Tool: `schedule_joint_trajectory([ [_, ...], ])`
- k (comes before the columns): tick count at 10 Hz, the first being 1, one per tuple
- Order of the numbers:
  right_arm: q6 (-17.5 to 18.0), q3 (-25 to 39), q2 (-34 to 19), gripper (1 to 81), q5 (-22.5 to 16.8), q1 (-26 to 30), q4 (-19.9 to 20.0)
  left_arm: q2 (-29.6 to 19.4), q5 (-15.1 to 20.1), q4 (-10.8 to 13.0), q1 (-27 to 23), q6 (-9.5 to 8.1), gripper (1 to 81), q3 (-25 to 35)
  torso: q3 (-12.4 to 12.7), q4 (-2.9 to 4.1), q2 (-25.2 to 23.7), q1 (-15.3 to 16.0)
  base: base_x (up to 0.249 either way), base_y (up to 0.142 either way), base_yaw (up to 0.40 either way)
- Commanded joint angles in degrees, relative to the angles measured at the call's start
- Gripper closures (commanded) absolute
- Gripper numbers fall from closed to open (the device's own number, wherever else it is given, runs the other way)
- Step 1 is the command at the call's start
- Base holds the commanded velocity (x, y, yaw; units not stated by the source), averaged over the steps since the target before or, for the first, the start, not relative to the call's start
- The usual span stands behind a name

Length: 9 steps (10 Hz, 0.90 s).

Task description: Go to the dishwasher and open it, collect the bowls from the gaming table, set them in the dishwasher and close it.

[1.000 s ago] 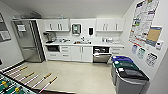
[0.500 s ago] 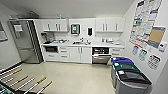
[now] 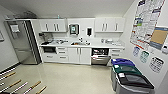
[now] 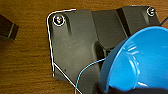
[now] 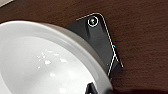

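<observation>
The dishwasher (image 3: 100, 56) stands open across the kitchen floor. The left hand carries the blue bowl (image 4: 140, 62), the right the white bowl (image 5: 47, 60); a jolt while driving could shake either loose.

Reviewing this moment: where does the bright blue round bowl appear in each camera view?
Head view: the kitchen instead, with the stainless-steel dishwasher under the counter.
Left wrist view: the bright blue round bowl looms large, in front of the robot's dark plate.
Right wrist view: a white round bowl instead.
Shared landmark: the dark plate over a brown wood-grain surface, in both wrist views.
</observation>
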Motion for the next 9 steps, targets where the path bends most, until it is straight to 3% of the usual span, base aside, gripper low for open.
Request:
schedule_joint_trajectory([
  [1, -0.1, 0.2, -1.3, 81.1, -2.5, 2.5, -0.8, -0.4, 2.9, 0.6, -2.8, 0.08, 81.1, -0.1, 0.0, 0.0, 0.0, 0.0, 0.163, -0.065, 0.0],
  [3, -0.1, 0.2, -1.3, 81.1, -2.5, 2.6, -0.8, -0.5, 2.9, 0.6, -2.8, 0.08, 81.1, -0.1, 0.0, 0.0, 0.0, 0.0, 0.163, -0.063, 0.0],
  [9, -0.1, -0.1, -1.2, 81.1, -2.4, 2.4, -0.9, -0.5, 2.9, 0.5, -2.8, 0.08, 81.1, -0.1, 0.0, 0.0, 0.0, 0.0, 0.163, 0.0, 0.0],
])
